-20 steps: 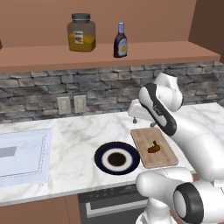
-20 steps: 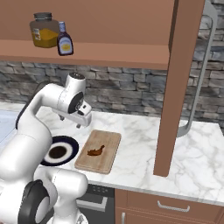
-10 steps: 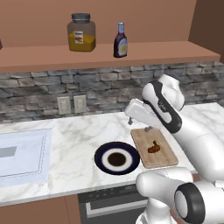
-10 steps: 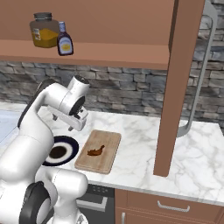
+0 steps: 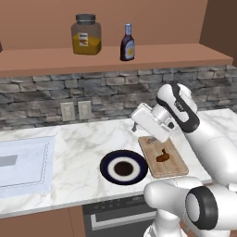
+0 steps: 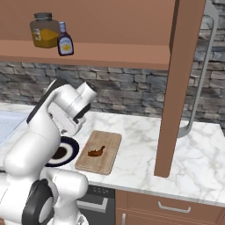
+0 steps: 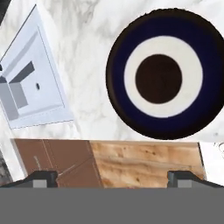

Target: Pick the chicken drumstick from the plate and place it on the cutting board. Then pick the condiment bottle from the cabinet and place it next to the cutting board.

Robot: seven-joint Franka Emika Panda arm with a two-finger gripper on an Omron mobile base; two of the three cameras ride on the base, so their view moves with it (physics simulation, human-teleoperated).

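Left base view: chicken drumstick [image 5: 162,156] lies on the cutting board [image 5: 175,166], beside the plate [image 5: 110,163]; condiment bottle [image 5: 127,43] stands on the cabinet [image 5: 55,64] shelf near a glass jar [image 5: 86,34].
Right base view: drumstick [image 6: 96,151] mid-board; bottle [image 6: 65,40] touches the jar [image 6: 44,30] in outline.
Hand view: gripper [image 7: 112,177] fingertips stand wide apart, holding nothing, over the cutting board; plate [image 7: 118,65] bare, sink [image 7: 30,83] at left.
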